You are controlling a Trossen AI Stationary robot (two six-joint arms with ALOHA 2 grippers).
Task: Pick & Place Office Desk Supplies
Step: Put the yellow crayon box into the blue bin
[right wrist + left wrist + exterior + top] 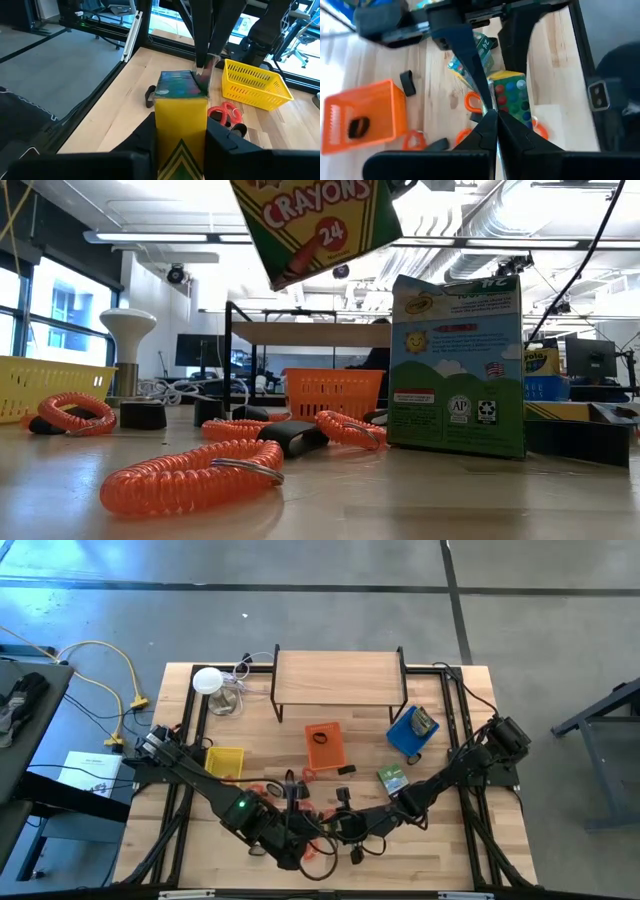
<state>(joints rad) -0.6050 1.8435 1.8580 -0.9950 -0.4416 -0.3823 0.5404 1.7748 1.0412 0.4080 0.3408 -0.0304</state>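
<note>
The right gripper holds a crayon box clamped between its two fingers, lifted above the front middle of the wooden table. In the low view the same box hangs off the surface, tilted, with "CRAYONS 24" on its face. The left gripper is pressed closed, its fingertips meeting right against the held box's end; whether they actually pinch it is hard to say.

A second crayon box stands upright on the table just behind. Orange coiled cords and small black clips lie scattered around both grippers, crowding the front area. Farther back sit an orange tray with a black piece inside, a yellow tray on the left, and a blue tray on the right. A white round lamp stands beside a raised wooden shelf.
</note>
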